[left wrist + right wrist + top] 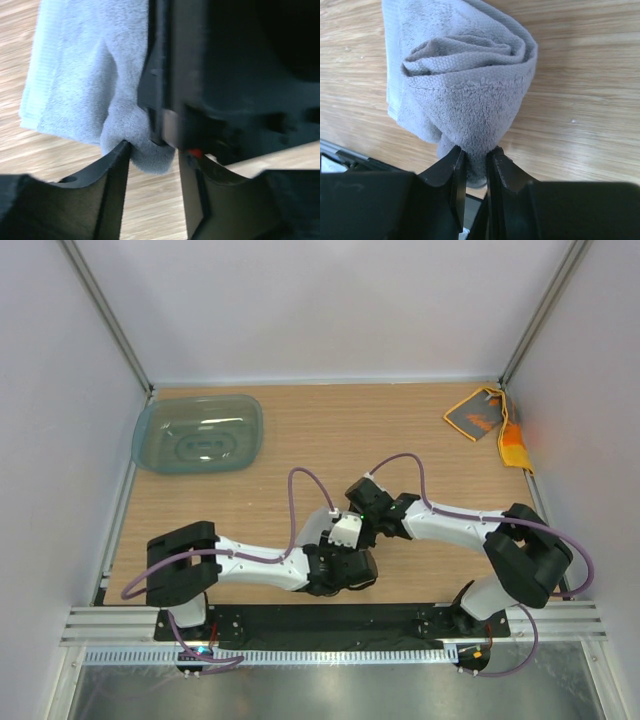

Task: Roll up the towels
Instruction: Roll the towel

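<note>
The light grey towel (465,85) is a loose roll on the wooden table near the front edge. My right gripper (476,152) is shut on the roll's near end. In the left wrist view the grey towel (85,85) hangs just past my left gripper (152,150). That gripper's jaws stand apart, with bare table between them and the cloth's lower bulge at the tips. In the top view the two grippers, left (345,560) and right (355,525), meet at the table's middle front and hide this towel. The orange towel (480,415) lies crumpled, grey face up, in the back right corner.
A translucent teal tub (198,433) sits upright at the back left. White walls with metal posts close in the table (300,440) on three sides. The right gripper's black body fills the right of the left wrist view.
</note>
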Controlling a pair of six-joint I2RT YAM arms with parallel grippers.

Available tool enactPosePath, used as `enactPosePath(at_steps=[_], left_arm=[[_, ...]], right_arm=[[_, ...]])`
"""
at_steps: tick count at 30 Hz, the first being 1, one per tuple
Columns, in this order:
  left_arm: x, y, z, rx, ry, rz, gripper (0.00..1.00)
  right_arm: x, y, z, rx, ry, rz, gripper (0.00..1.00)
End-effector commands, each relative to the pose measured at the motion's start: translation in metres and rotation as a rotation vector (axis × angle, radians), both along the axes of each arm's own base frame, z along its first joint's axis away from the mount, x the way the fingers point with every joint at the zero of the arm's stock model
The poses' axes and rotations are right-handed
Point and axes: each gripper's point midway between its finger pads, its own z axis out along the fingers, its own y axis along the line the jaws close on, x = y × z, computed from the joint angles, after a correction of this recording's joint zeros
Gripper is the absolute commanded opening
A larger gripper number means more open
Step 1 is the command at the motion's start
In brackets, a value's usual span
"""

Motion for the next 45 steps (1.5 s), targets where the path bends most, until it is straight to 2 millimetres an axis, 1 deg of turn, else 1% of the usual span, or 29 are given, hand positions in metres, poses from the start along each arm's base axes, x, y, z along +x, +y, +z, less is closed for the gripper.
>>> enactPosePath(at_steps=[1, 2, 4, 6, 8, 9, 11, 12, 13, 14, 15, 16, 17, 18, 19, 24, 25, 27, 28, 31, 32, 33, 36, 38, 40, 41, 42, 44, 45], left_arm=[[0.015, 0.02, 0.0, 0.068, -0.077, 0.098, 0.43], [0.014, 0.028, -0.003, 0.097, -0.076, 0.105, 0.38], [0.014, 0.032, -0.006, 0.103, -0.076, 0.12, 0.35], [0.013, 0.036, -0.01, 0.114, -0.074, 0.124, 0.19], [0.013, 0.035, -0.008, 0.107, -0.071, 0.115, 0.04], [0.013, 0.034, -0.008, 0.106, -0.069, 0.109, 0.01], [0.01, 0.028, -0.004, 0.092, -0.056, 0.071, 0.0], [0.009, 0.026, -0.001, 0.085, -0.05, 0.061, 0.0], [0.008, 0.026, 0.001, 0.077, -0.042, 0.057, 0.0], [0.009, 0.025, 0.007, 0.053, -0.032, 0.058, 0.0], [0.004, 0.022, 0.005, 0.029, 0.016, 0.041, 0.0], [0.004, 0.021, 0.005, 0.009, 0.038, 0.036, 0.0], [0.007, 0.022, 0.005, -0.005, 0.056, 0.044, 0.0], [0.004, 0.019, 0.008, -0.036, 0.086, 0.032, 0.0], [0.003, 0.021, 0.006, -0.044, 0.098, 0.029, 0.0], [0.004, 0.024, 0.013, -0.088, 0.127, 0.025, 0.0], [0.004, 0.024, 0.018, -0.106, 0.128, 0.022, 0.0], [0.002, 0.026, 0.019, -0.114, 0.139, 0.017, 0.0], [0.003, 0.026, 0.022, -0.126, 0.14, 0.019, 0.0], [0.004, 0.029, 0.024, -0.136, 0.151, 0.02, 0.0], [0.004, 0.029, 0.026, -0.145, 0.15, 0.019, 0.0], [0.003, 0.031, 0.025, -0.143, 0.154, 0.019, 0.0], [0.001, 0.03, 0.028, -0.157, 0.168, 0.002, 0.0], [0.003, 0.027, 0.031, -0.177, 0.175, -0.019, 0.0], [-0.002, 0.018, 0.03, -0.232, 0.237, -0.066, 0.0], [0.003, 0.019, 0.029, -0.25, 0.262, -0.063, 0.0], [0.0, 0.012, 0.031, -0.291, 0.298, -0.09, 0.0], [0.003, 0.013, 0.028, -0.312, 0.332, -0.096, 0.0], [0.011, 0.014, 0.028, -0.335, 0.339, -0.084, 0.0]], right_arm=[[-0.021, 0.022, 0.013, 0.116, 0.062, 0.075, 0.13], [-0.023, 0.024, 0.016, 0.134, 0.071, 0.082, 0.13], [-0.024, 0.029, 0.019, 0.16, 0.081, 0.089, 0.14], [-0.026, 0.033, 0.024, 0.186, 0.096, 0.108, 0.14], [-0.025, 0.033, 0.026, 0.19, 0.095, 0.117, 0.15], [-0.026, 0.032, 0.026, 0.18, 0.097, 0.116, 0.16], [-0.025, 0.029, 0.025, 0.17, 0.086, 0.119, 0.18], [-0.025, 0.023, 0.021, 0.141, 0.082, 0.11, 0.2], [-0.024, 0.019, 0.019, 0.12, 0.074, 0.105, 0.3], [-0.023, 0.015, 0.017, 0.099, 0.06, 0.109, 0.36], [-0.022, 0.008, 0.014, 0.068, 0.062, 0.102, 0.44], [-0.017, 0.002, 0.012, 0.038, 0.04, 0.087, 0.55], [-0.015, -0.001, 0.011, 0.022, 0.027, 0.093, 0.59], [-0.01, -0.006, 0.013, 0.007, 0.021, 0.08, 0.63], [-0.005, -0.009, 0.013, -0.009, 0.006, 0.073, 0.69], [0.022, -0.024, 0.024, -0.059, -0.038, 0.053, 0.73], [0.029, -0.029, 0.023, -0.069, -0.035, 0.037, 0.73], [0.039, -0.035, 0.025, -0.08, -0.041, 0.024, 0.73], [0.046, -0.044, 0.02, -0.094, -0.034, 0.01, 0.73], [0.056, -0.054, 0.016, -0.11, -0.028, -0.006, 0.73], [0.061, -0.061, 0.01, -0.128, -0.019, -0.016, 0.73], [0.065, -0.065, 0.01, -0.145, -0.025, -0.02, 0.73], [0.074, -0.075, 0.006, -0.192, -0.031, -0.027, 0.73], [0.079, -0.079, 0.011, -0.199, -0.047, -0.036, 0.73], [0.08, -0.081, 0.014, -0.203, -0.061, -0.042, 0.73], [0.079, -0.081, 0.015, -0.201, -0.064, -0.042, 0.73], [0.082, -0.086, 0.019, -0.22, -0.092, -0.059, 0.73], [0.082, -0.089, 0.022, -0.22, -0.109, -0.067, 0.73], [0.082, -0.089, 0.026, -0.212, -0.124, -0.068, 0.73]])
